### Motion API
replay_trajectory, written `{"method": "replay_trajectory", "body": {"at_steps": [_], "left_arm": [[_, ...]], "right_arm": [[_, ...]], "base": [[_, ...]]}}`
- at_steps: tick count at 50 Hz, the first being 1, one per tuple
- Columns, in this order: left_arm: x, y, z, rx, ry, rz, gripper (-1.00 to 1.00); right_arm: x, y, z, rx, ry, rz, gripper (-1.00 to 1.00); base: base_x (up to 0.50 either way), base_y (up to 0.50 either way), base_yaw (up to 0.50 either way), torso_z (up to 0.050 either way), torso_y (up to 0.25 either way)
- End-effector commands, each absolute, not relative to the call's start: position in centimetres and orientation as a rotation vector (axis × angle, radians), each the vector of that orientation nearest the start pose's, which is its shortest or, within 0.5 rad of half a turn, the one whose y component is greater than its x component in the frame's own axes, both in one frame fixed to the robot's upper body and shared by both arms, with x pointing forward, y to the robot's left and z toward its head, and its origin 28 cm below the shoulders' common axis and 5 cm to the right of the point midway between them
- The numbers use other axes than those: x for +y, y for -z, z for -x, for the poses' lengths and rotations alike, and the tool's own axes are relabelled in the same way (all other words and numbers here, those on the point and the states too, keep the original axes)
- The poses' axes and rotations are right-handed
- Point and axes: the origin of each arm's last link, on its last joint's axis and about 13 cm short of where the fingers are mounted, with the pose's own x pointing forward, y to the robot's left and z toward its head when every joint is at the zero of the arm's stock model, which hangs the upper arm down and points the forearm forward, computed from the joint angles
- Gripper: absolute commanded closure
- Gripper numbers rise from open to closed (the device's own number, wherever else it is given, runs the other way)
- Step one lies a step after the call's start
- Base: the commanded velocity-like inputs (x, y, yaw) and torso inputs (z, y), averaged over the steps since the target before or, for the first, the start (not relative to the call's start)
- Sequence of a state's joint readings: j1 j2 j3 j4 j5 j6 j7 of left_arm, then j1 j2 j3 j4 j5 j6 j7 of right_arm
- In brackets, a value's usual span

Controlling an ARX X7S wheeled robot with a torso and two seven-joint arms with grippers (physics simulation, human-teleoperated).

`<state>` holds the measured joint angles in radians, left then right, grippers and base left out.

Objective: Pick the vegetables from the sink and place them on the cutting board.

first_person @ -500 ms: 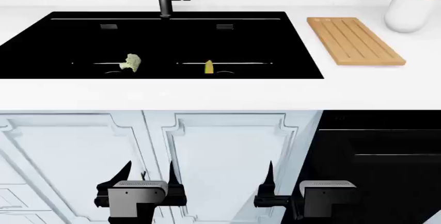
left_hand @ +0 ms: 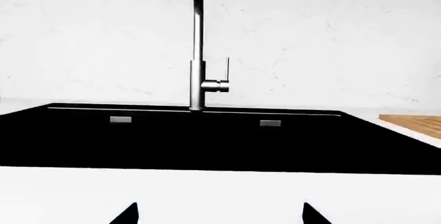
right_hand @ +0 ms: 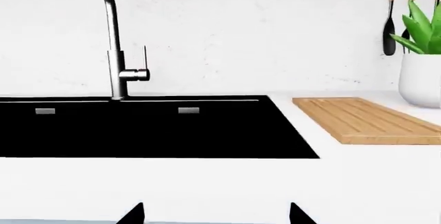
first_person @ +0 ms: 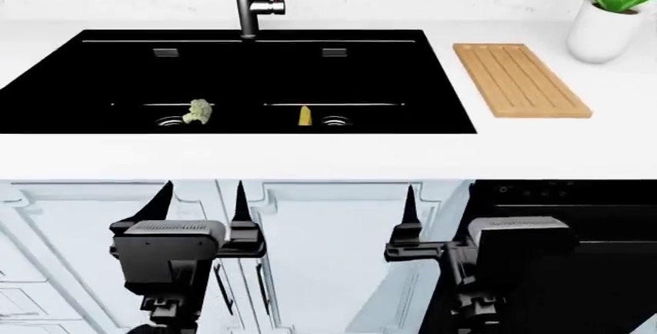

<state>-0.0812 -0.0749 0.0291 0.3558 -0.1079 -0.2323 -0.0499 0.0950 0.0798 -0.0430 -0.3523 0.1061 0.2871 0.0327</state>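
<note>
Spanning the white counter, the matte black double-basin sink (first_person: 257,80) holds both vegetables; the grooved light wooden cutting board (first_person: 521,80) lies bare to its right. Left gripper (first_person: 202,195) and right gripper (first_person: 408,199) hang empty below the counter edge, fingers spread wide. Yellow corn cob (first_person: 305,116) — probably stiff, best pinched across its middle — stands right of the pale cauliflower floret (first_person: 198,112), likely light and crumbly.

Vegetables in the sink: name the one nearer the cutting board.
The yellow corn cob, in the sink's right basin beside its drain. The pale cauliflower floret sits in the left basin, farther from the cutting board.
</note>
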Motion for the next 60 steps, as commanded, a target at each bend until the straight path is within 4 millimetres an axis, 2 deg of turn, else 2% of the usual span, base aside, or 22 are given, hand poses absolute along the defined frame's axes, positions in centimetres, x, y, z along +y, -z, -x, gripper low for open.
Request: {"method": "replay_trajectory", "body": {"at_steps": [1,12,23,39,42,44,48,50,54,60], "left_arm": [[20.8,-16.5,-21.9,-0.427,0.045,0.017,-1.0],[20.3,-16.5,-21.8,-0.446,0.045,-0.023,-1.0],[20.2,-16.7,-21.7,-0.45,0.038,-0.029,-1.0],[20.1,-16.0,-22.4,-0.382,0.026,-0.026,-1.0],[20.3,-16.1,-23.1,-0.358,0.019,-0.023,-1.0],[20.6,-17.2,-24.6,-0.332,0.017,-0.009,-1.0],[20.7,-22.1,-29.9,-0.305,-0.023,-0.072,-1.0],[20.4,-24.1,-32.3,-0.293,-0.038,-0.083,-1.0],[20.7,-26.5,-35.6,-0.234,-0.07,0.008,-1.0],[21.3,-27.8,-36.9,-0.211,-0.109,0.045,-1.0]], "right_arm": [[-10.3,-15.5,-21.9,-0.32,-0.102,-0.006,-1.0],[-9.6,-15.7,-21.8,-0.314,-0.125,0.017,-1.0],[-9.2,-15.7,-21.7,-0.311,-0.132,0.055,-1.0],[-9.5,-15.6,-21.7,-0.313,-0.079,0.041,-1.0],[-9.9,-15.8,-22.1,-0.309,-0.062,0.022,-1.0],[-10.5,-17.0,-23.4,-0.296,-0.053,0.01,-1.0],[-12.0,-23.2,-28.2,-0.266,-0.024,0.066,-1.0],[-12.7,-24.9,-30.9,-0.222,-0.007,0.065,-1.0],[-13.3,-26.0,-34.4,-0.137,0.018,0.077,-1.0],[-14.0,-27.0,-36.4,-0.077,0.066,0.059,-1.0]], "base": [[0.0,0.0,0.0,0.05,0.0],[0.0,0.11,0.0,0.05,0.0],[0.06,0.5,0.0,0.0,0.0],[0.17,0.5,0.0,0.0,0.0],[0.24,0.5,0.0,0.0,0.0],[0.3,0.47,0.0,0.0,0.0],[0.37,0.4,0.0,0.0,0.0],[0.5,0.12,0.0,0.0,0.0],[0.5,0.0,0.0,0.0,0.0],[0.5,-0.01,0.0,0.0,0.0]]}}
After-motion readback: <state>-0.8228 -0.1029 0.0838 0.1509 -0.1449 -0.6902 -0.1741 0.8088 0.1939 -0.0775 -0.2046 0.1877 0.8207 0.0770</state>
